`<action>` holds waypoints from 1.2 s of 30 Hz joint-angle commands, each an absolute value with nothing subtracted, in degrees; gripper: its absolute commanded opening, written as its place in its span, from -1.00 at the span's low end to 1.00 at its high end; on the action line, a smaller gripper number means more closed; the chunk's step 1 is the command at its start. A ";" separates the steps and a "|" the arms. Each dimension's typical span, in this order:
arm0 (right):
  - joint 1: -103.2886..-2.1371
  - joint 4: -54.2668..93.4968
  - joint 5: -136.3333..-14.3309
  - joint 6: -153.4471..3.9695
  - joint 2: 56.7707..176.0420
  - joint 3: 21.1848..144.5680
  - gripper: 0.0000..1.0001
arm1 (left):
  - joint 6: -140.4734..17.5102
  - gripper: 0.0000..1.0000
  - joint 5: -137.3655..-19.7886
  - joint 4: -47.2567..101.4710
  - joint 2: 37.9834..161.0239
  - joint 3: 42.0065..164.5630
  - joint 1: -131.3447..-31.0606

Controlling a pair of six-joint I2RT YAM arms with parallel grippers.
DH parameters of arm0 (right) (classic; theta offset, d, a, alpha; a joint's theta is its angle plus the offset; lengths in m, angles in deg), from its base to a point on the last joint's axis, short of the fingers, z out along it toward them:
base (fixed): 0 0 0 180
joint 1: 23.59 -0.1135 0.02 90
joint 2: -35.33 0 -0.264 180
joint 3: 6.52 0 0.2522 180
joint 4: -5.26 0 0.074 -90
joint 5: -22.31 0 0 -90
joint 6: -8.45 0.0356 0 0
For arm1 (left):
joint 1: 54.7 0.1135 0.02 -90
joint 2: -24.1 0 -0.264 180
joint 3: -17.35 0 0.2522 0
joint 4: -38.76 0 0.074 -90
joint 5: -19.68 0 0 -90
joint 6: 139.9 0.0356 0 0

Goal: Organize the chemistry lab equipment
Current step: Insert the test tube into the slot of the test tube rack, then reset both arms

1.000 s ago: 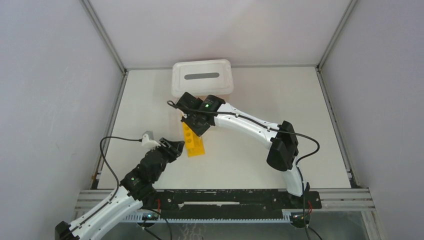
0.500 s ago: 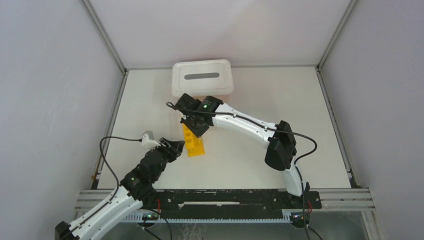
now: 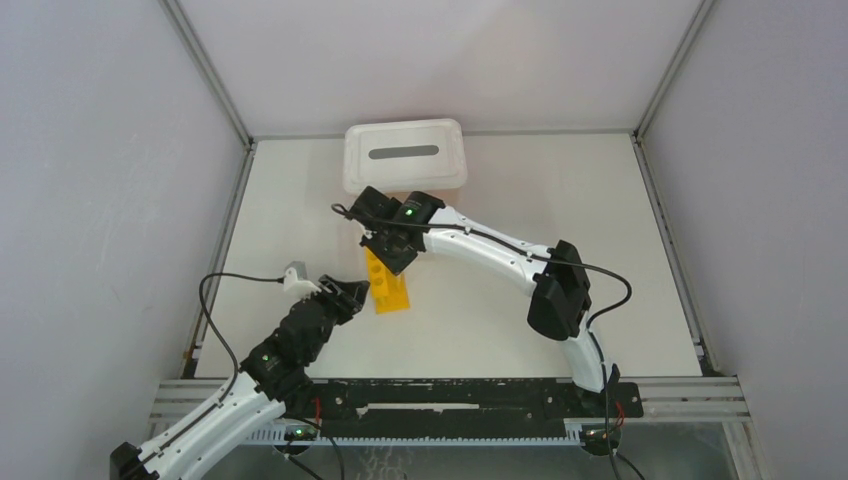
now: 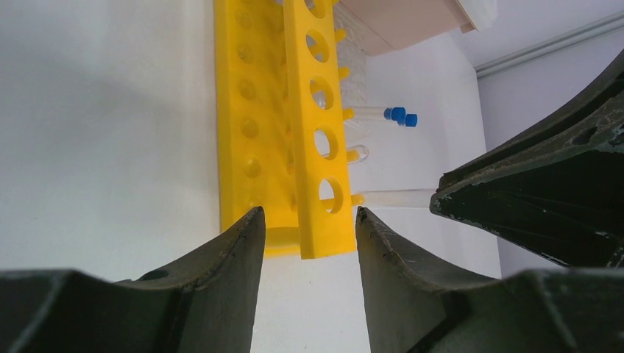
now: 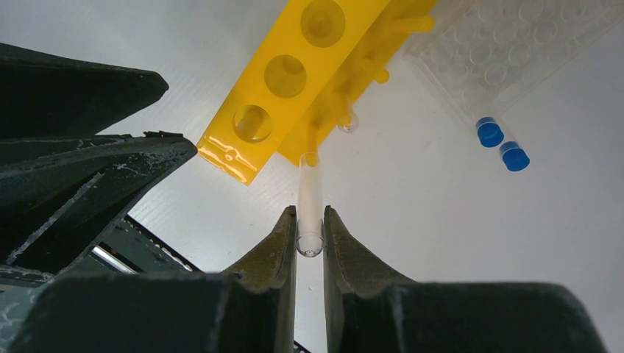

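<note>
One clear test tube [image 5: 310, 184] is clamped by the right gripper [image 5: 310, 224], its far end at the one yellow rack [image 5: 294, 81], whose near end is beside the left gripper [image 4: 309, 217]. A second tube [image 5: 346, 121] is seated in the rack. Two blue-capped tubes [image 5: 488, 132] are laid beside one clear gridded rack [image 5: 515, 44]. The white table [image 3: 600, 200] is enclosed by grey walls [image 3: 100, 200].

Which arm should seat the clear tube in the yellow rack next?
Right. The right fingers pinch the clear tube, its far end close to the yellow rack. The left fingers are part open near the rack's end and carry no tube.
</note>
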State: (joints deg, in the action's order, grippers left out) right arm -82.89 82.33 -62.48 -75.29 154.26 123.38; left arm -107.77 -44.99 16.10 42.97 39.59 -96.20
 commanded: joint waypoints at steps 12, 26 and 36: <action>-82.14 84.43 -63.03 -75.58 157.12 128.65 -0.68 | -106.68 0.07 -45.02 19.90 43.79 42.11 -96.28; -82.13 84.93 -63.03 -75.51 157.88 129.87 -0.06 | -106.53 0.09 -45.33 20.43 43.92 41.92 -96.29; -81.58 80.62 -58.58 -72.86 152.10 125.63 -0.04 | -106.42 0.10 -44.22 18.47 42.48 42.11 -96.28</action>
State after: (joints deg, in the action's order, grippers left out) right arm -82.17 85.02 -62.02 -75.14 157.89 127.88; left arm -107.77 -45.15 17.63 43.50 39.59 -96.20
